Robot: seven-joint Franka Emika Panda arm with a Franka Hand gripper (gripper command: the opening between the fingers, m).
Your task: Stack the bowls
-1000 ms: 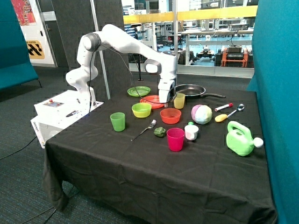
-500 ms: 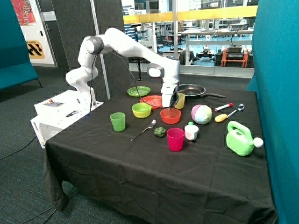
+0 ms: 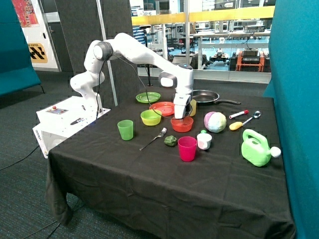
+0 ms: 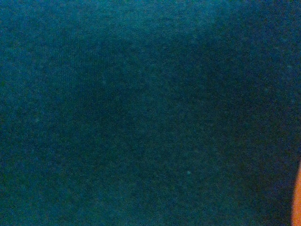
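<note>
The small round orange plastic bowl (image 3: 182,124) is sitting near the middle of the black-clothed table (image 3: 149,174), with the 2-finger gripper (image 3: 182,116) hanging at its far rim. The small round yellow plastic bowl (image 3: 150,117) is standing just beside it, apart. The flat red plate (image 3: 162,107) is lying behind both. The black frying pan (image 3: 205,96) is resting farther back.
</note>
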